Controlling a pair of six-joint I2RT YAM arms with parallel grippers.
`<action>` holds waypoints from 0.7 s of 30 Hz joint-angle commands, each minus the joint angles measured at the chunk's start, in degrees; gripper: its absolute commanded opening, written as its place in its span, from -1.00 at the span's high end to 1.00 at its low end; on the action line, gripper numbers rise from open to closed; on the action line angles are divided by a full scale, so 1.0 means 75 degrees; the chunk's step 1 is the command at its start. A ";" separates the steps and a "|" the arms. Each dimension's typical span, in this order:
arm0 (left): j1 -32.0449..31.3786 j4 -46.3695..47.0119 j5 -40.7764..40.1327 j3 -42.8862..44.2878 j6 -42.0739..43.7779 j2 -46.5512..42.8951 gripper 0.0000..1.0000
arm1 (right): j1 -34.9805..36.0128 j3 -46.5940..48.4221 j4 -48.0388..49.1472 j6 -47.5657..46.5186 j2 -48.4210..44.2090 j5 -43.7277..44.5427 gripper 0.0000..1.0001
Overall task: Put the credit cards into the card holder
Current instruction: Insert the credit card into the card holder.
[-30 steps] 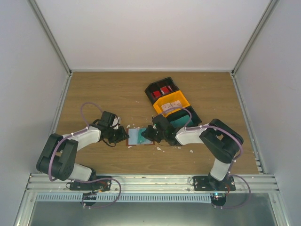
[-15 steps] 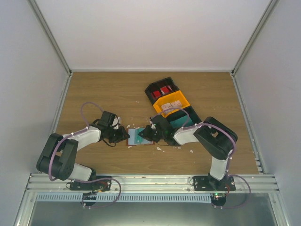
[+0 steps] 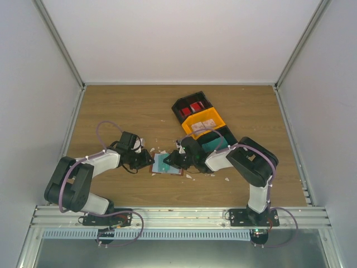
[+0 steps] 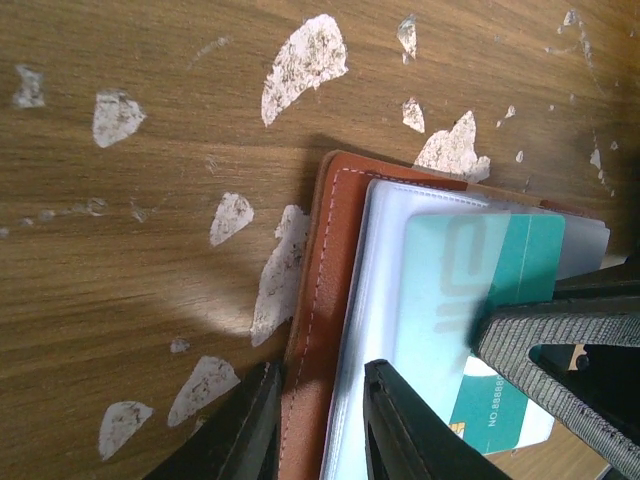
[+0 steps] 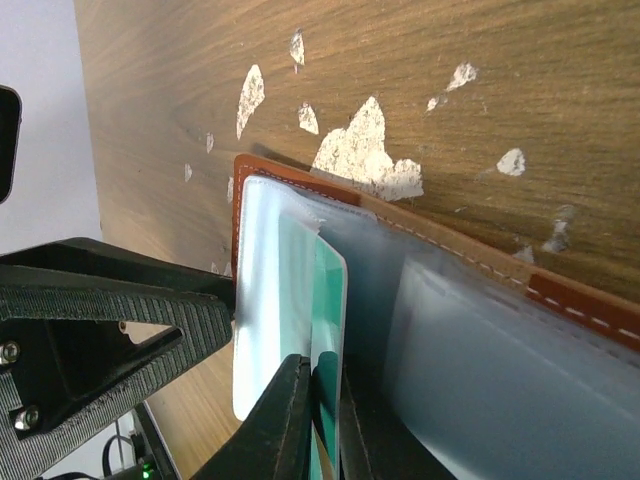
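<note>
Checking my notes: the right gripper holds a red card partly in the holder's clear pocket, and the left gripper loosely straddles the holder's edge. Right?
Not quite: the right wrist view shows a teal card, not a red one. The right gripper holds it partly in the clear pocket of the card holder, and the left gripper loosely straddles the holder's edge.

Both arms crouch low with elbows bent outward: the left arm [image 3: 95,164] and right arm [image 3: 245,159] reach inward until their tips nearly meet. The left claw [image 3: 148,161] is partly open around the card holder's leather edge, while the right claw [image 3: 168,160] has its jaws narrowed about a teal credit card [image 5: 328,300].
</note>
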 commanded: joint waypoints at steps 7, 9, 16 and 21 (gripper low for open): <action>-0.0041 -0.0091 0.0418 -0.0296 0.0207 0.0372 0.49 | 0.0120 0.0044 -0.0330 -0.0310 -0.0006 0.0082 0.92; -0.0048 0.0037 0.0790 -0.0361 0.0208 0.0426 0.52 | 0.0147 0.0048 -0.0256 -0.0246 0.0058 0.0082 0.97; -0.0047 0.0234 0.1139 -0.0580 0.0187 0.0490 0.61 | 0.0190 -0.0118 0.0149 0.0067 0.0177 0.0140 0.99; -0.0044 0.0229 0.0945 -0.0632 0.0209 0.0470 0.63 | 0.0187 -0.0148 -0.0444 -0.0116 -0.0275 0.0583 0.62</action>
